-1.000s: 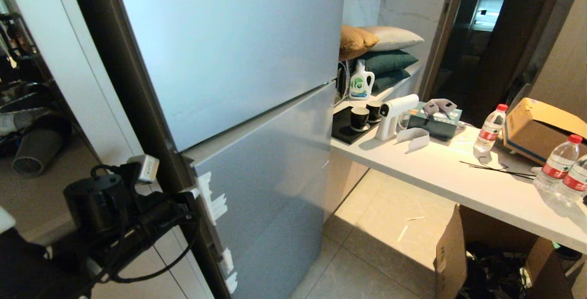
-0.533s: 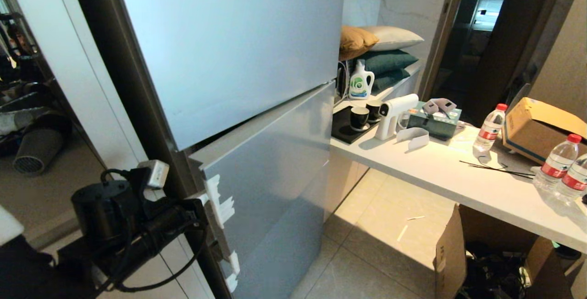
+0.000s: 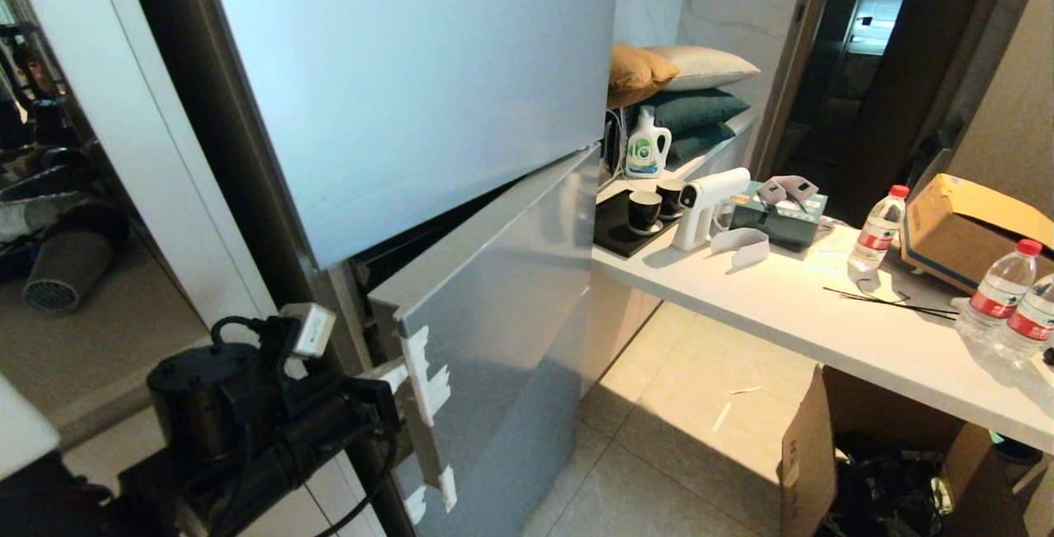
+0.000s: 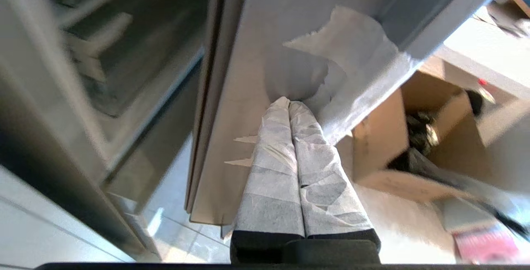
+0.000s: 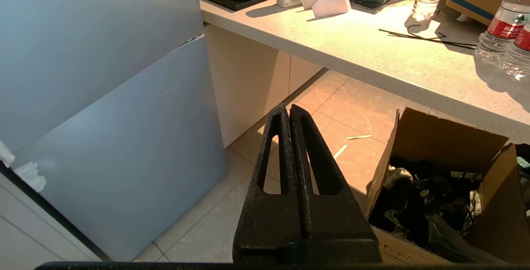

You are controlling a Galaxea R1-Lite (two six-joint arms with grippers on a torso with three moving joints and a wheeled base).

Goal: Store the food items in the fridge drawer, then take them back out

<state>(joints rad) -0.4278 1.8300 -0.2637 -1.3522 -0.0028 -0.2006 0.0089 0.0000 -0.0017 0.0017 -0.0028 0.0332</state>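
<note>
1. I am holding my left pincer [image 3: 387,376] at the left edge of the fridge drawer [image 3: 494,298]. Its tape-wrapped fingers [image 4: 290,154] are pressed together, with the tips lying against the drawer's edge beside the white tape scraps [image 3: 424,372]. The wrist view is showing nothing pinched between the fingers.
2. The fridge drawer, the middle silver-blue front, is standing partly open. Its left edge is sitting out from the cabinet, and a dark gap is showing between its top and the taller top door [image 3: 403,84] above it.
3. The food items are not showing in any view; I cannot tell where they are lying.
4. To the right of the fridge, the white bench [image 3: 823,323] is carrying a black tray with two dark cups [image 3: 646,212], a white spray gun [image 3: 700,207], a green tissue box [image 3: 778,216], a cardboard box [image 3: 972,228] and clear water bottles [image 3: 1000,290] with red caps.
5. An open cardboard carton [image 3: 811,455] is standing on the tiled floor [image 3: 683,438] under the bench.
6. My right pincer [image 5: 289,114] is hanging over the floor, well apart from the fridge, between the lower fridge fronts and the carton. Its black fingers are pressed together on nothing.
</note>
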